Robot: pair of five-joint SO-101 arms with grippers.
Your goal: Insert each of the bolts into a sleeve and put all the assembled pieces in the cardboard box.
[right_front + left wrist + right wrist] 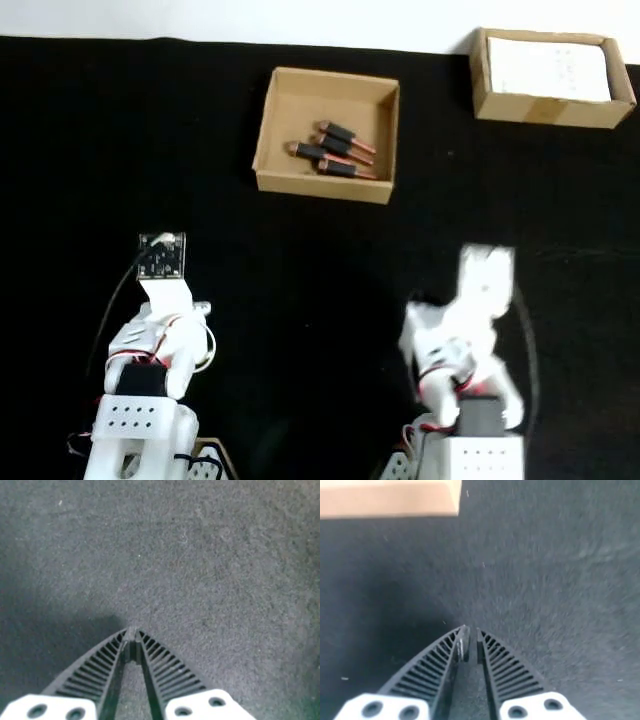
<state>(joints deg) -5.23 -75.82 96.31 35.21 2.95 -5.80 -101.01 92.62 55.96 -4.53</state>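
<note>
As the high view shows, four assembled pieces (333, 150) lie in the cardboard box (320, 186), well apart from both arms, their long axes crosswise and slightly slanted. In the left wrist view, the left jaws are closed and empty over the table (210, 555). In the right wrist view, the right jaws are almost closed and empty.

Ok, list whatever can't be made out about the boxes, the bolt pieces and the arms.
Dark sleeved bolt pieces in the open brown cardboard box: high view, too small to check seating.
Second brown cardboard box: high view, white sheet hides its contents.
White right arm: high view, blurred.
Tan box wall: right wrist view, cut by the edge.
</note>
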